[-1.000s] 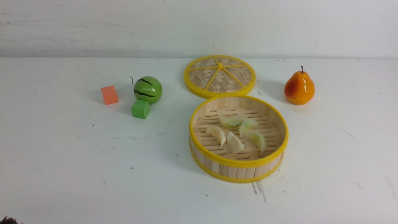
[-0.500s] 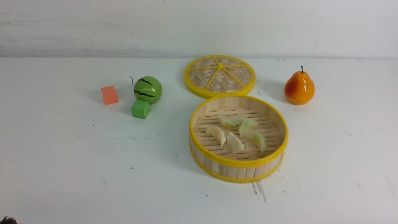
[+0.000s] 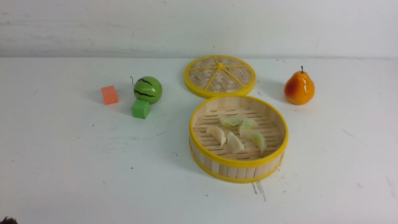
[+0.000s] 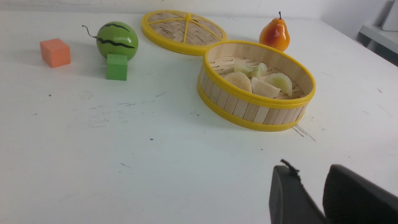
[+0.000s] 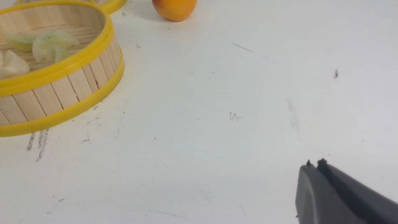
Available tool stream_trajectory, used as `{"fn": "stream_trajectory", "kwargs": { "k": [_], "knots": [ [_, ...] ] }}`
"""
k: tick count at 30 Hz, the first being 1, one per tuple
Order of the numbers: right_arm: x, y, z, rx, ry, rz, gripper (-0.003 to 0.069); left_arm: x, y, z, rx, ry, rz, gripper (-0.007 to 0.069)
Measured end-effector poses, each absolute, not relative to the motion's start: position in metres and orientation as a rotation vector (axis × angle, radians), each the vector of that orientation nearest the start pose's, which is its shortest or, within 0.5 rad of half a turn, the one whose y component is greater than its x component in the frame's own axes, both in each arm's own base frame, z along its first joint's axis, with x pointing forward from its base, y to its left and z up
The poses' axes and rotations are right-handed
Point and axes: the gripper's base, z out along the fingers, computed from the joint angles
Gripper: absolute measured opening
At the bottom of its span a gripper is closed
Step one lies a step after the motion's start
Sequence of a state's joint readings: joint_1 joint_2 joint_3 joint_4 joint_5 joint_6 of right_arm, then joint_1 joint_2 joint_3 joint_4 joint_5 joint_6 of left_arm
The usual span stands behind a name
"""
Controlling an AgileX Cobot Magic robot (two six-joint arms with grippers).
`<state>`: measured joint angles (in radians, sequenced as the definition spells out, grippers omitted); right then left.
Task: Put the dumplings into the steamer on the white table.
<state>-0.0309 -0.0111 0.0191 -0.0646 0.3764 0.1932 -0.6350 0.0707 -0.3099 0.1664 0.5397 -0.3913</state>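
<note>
The steamer (image 3: 238, 162), a round bamboo basket with yellow rims, stands on the white table (image 3: 93, 171) right of centre. Several pale dumplings (image 3: 234, 142) lie on its slatted floor, close together. In the left wrist view my left gripper (image 4: 311, 174) hangs over bare table well short of the steamer (image 4: 255, 113), its black fingers apart with nothing between them. My right gripper (image 5: 314, 164) is shut and empty, over bare table to the side of the steamer (image 5: 62, 90). In the front view only a dark tip shows at the lower left corner.
The flat woven lid (image 3: 219, 76) lies just behind the steamer, touching its rim. A green watermelon ball (image 3: 148, 89), a green cube (image 3: 140, 109) and an orange cube (image 3: 109, 95) sit at the back left. An orange pear (image 3: 299, 87) stands at the back right.
The dark tip at the front view's lower left corner has slipped slightly further out of frame. Nothing on the table has moved.
</note>
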Motion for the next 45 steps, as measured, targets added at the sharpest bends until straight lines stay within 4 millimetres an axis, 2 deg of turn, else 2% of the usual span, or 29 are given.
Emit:
{"fn": "stream_trajectory", "kwargs": {
  "k": [3,6,7,8,12,17,21,28,36,45],
  "knots": [
    [0.052,-0.004,0.174,0.169,1.86,0.048,-0.0003,0.039,-0.02,0.259,0.289,1.767,-0.567,0.0155],
    [0.052,-0.004,0.174,0.17,1.86,0.048,-0.0002,0.042,-0.022,0.254,0.27,1.731,-0.558,0.0074],
    [0.052,-0.004,0.174,0.17,1.86,0.048,-0.0001,0.044,-0.023,0.252,0.246,1.698,-0.547,0.0013],
    [0.052,-0.004,0.174,0.17,1.86,0.048,0.0,0.046,-0.024,0.249,0.229,1.68,-0.53,-0.0015],
    [0.052,-0.004,0.174,0.17,1.86,0.048,0.0002,0.054,-0.019,0.236,0.129,1.601,-0.387,-0.0014],
    [0.052,-0.004,0.174,0.17,1.86,0.048,0.0007,0.061,-0.009,0.213,-0.002,1.606,-0.241,-0.0014],
    [0.052,-0.004,0.174,0.17,1.86,0.048,0.0009,0.06,-0.004,0.195,-0.137,1.66,-0.222,-0.0014],
    [0.052,-0.004,0.174,0.17,1.86,0.048,0.0017,0.054,-0.001,0.176,-0.248,1.799,-0.214,-0.0014],
    [0.052,-0.004,0.173,0.17,1.861,0.048,0.0025,0.053,-0.001,0.17,-0.104,1.88,-0.102,-0.0014],
    [0.052,-0.004,0.173,0.172,1.861,0.049,0.0031,0.053,-0.002,0.17,-0.089,1.88,-0.093,-0.0014]
  ]
}}
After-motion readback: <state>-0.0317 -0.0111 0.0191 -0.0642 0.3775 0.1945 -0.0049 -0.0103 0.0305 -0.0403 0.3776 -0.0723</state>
